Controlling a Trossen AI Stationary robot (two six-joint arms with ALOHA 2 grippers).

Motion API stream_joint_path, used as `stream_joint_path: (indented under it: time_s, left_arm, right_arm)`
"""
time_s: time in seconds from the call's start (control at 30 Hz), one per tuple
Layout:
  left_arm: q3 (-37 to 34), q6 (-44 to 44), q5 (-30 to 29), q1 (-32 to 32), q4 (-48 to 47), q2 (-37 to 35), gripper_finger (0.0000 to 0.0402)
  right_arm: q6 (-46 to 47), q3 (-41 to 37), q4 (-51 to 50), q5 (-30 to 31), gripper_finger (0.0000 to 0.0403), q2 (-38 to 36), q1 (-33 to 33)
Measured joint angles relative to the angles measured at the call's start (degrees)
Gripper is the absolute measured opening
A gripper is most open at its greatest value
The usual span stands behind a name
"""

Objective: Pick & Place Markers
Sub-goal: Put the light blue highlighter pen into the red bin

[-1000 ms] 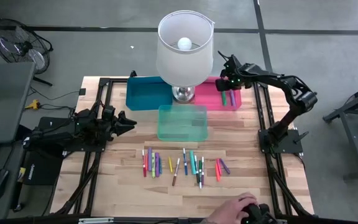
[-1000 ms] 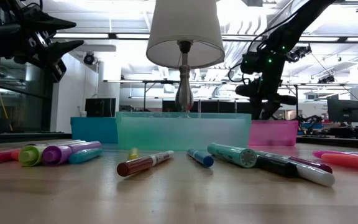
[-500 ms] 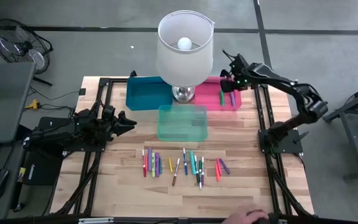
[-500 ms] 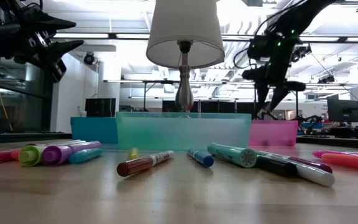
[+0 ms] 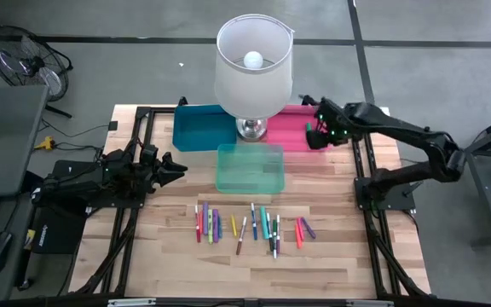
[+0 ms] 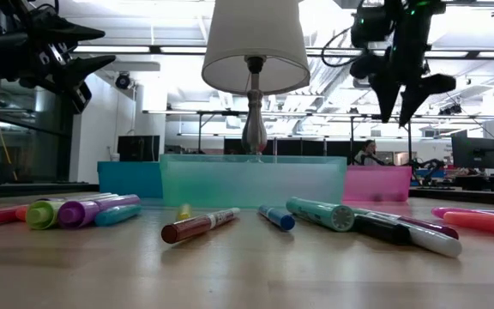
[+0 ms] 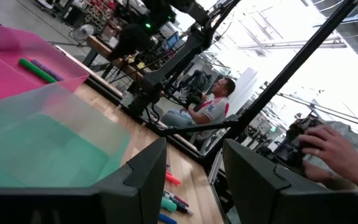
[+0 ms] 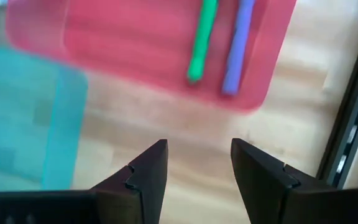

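Right tool (image 5: 310, 135) lifted from pink bin (image 5: 284, 135), empty; no legible writing.

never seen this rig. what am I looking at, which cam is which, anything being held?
Two dark robot arms work at a wooden table. One camera looks straight down, one sits at table height, and one rides on each wrist.

Three plastic bins stand round a lamp: a blue bin, a clear green bin and a pink bin. The pink one holds a green marker and a purple marker.

More markers lie loose in a row on the table's near side.

The left tool waits open beside the green bin, holding nothing. The right tool hangs open and empty above the pink bin's end. A seated person shows in the room behind.
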Motion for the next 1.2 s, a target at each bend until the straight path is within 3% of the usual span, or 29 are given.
stream_joint_path:
  time_s: [0.3, 0.63, 0.93, 1.2]
  left_arm:
    - [0.00, 0.01, -0.17, 0.00, -0.01, 0.00, 0.0156]
    - [0.00, 0.00, -0.15, -0.02, -0.01, -0.02, 0.0156]
    - [0.00, -0.01, -0.13, -0.02, -0.01, -0.02, 0.0156]
    - [0.00, -0.01, -0.05, -0.01, -0.01, 0.00, 0.0156]
  right_arm:
    - [17.91, -0.84, -3.21, 0.93, 0.0164, -0.08, 16.43]
    - [39.77, -4.04, 3.54, -0.03, 0.0165, 2.00, 34.89]
    - [42.79, -4.35, 15.68, -1.68, 0.0165, 11.18, 42.35]
    - [41.78, -4.35, 32.84, -3.68, 0.0165, 20.17, 46.59]
